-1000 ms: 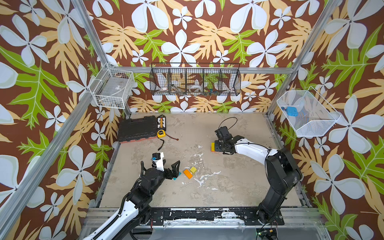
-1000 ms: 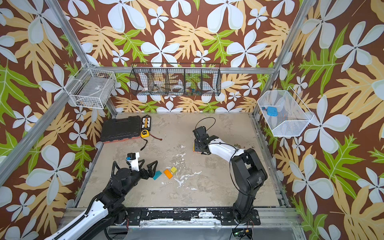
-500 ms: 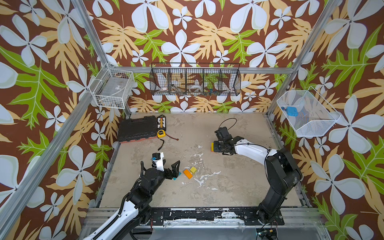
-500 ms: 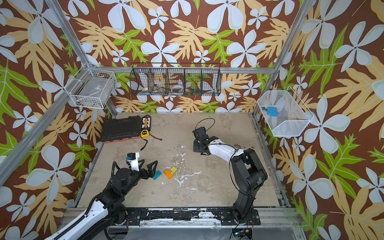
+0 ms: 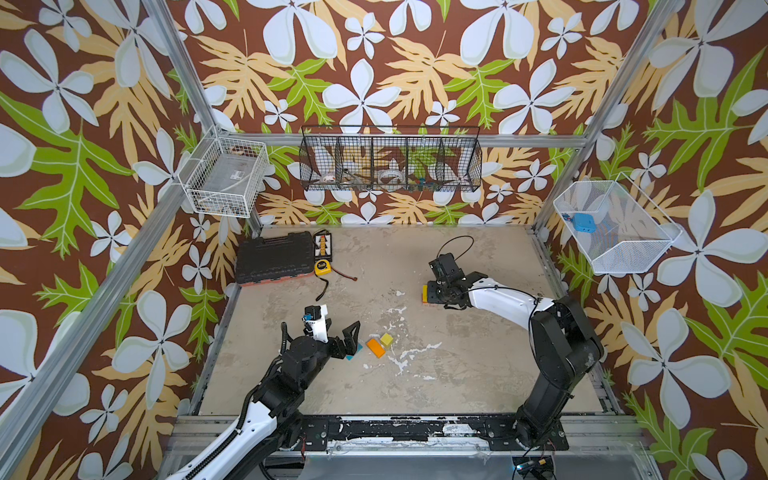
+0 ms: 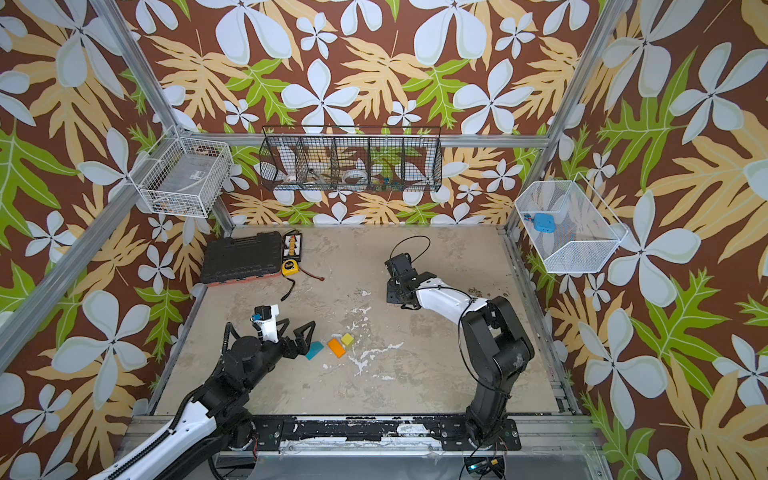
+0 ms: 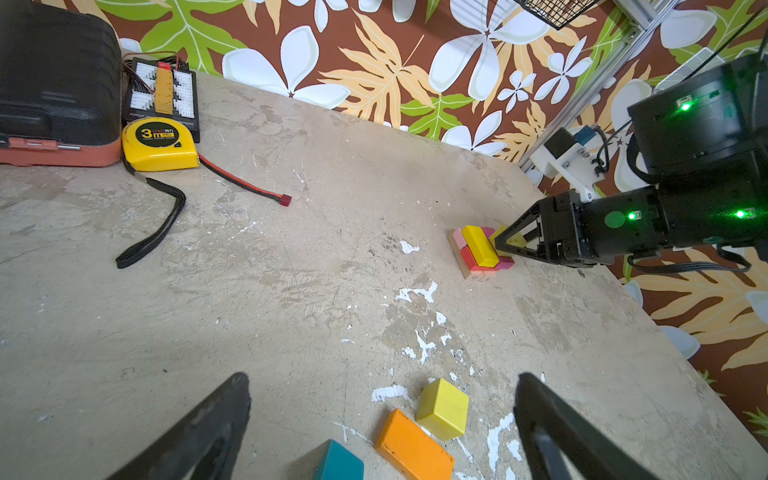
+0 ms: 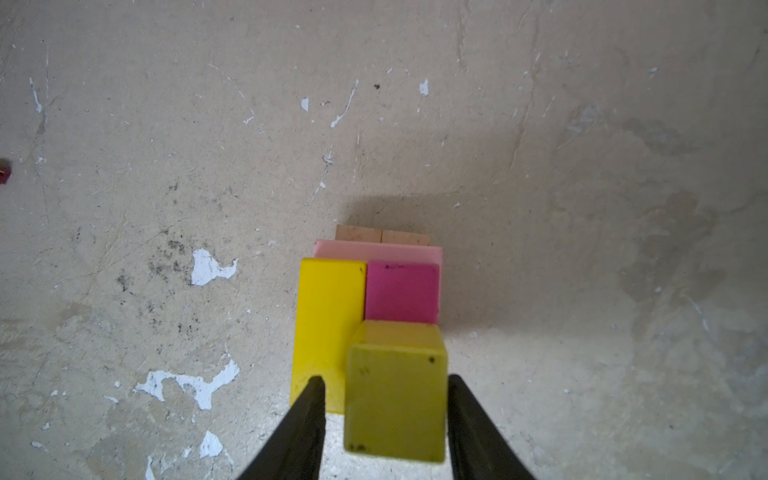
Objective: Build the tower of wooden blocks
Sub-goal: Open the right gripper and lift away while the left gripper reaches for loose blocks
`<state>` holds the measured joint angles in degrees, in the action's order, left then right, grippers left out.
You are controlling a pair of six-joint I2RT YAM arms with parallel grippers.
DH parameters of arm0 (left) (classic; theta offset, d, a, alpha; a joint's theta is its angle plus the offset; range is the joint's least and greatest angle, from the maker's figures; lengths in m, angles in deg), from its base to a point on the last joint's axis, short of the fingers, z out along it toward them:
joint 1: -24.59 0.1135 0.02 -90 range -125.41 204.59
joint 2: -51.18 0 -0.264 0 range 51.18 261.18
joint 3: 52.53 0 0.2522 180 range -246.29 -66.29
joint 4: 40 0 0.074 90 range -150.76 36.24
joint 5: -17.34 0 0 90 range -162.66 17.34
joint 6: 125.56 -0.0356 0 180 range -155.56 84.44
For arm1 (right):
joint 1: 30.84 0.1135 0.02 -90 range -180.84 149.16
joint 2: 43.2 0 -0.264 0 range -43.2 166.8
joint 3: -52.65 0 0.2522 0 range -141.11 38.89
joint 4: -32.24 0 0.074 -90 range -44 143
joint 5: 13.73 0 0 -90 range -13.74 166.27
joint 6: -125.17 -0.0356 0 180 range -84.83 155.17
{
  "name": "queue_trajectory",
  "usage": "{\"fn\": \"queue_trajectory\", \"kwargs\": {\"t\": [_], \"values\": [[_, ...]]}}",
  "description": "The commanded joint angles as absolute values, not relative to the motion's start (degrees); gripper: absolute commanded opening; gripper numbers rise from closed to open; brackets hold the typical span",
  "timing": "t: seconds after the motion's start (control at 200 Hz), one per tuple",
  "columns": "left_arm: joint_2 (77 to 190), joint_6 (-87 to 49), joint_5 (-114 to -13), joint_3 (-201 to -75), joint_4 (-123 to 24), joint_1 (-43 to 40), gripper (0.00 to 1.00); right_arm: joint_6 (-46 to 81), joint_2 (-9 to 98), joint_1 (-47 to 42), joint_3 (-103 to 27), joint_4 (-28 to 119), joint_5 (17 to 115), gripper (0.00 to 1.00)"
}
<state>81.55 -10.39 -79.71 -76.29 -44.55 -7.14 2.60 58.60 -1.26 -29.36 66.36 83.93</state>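
Your two arms match. The left arm (image 5: 297, 361) and the right arm (image 5: 559, 345) are chunky black joint housings joined by glossy white links (image 5: 496, 301). Each wrist carries a white camera bracket (image 5: 318, 318) with a small blue plug, and thin black cables (image 5: 457, 241) loop off the wrists. The left end effector (image 7: 382, 380) and the right end effector (image 8: 385, 377) each have two black tapered fingers (image 7: 208, 436). Green lights (image 7: 631, 215) glow on the right arm's housings. Both arms are fixed to a scuffed black base rail (image 5: 415, 428) dotted with screw heads.
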Motion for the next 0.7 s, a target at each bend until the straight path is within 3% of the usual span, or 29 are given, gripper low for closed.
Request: {"fn": "queue_trajectory", "kwargs": {"t": [0.0, 0.26, 0.445, 0.696], "values": [[81.4, -10.7, -79.4, -76.2, -43.0, -7.1, 1.0, 2.2, 56.3, -1.2, -28.5, 67.3, 87.2, 0.51], [80.6, -10.5, -80.2, -76.1, -43.5, -7.1, 1.0, -0.4, 43.7, 4.9, -22.2, 68.5, 99.2, 0.66], [79.0, -10.0, -84.4, -76.2, -44.2, -7.1, 1.0, -0.9, 33.5, 10.9, -15.4, 64.4, 100.1, 0.69], [77.5, -11.0, -70.0, -73.3, -37.3, -7.1, 0.98, 0.2, 15.4, 9.5, -1.7, 55.5, 107.4, 0.78]]}}
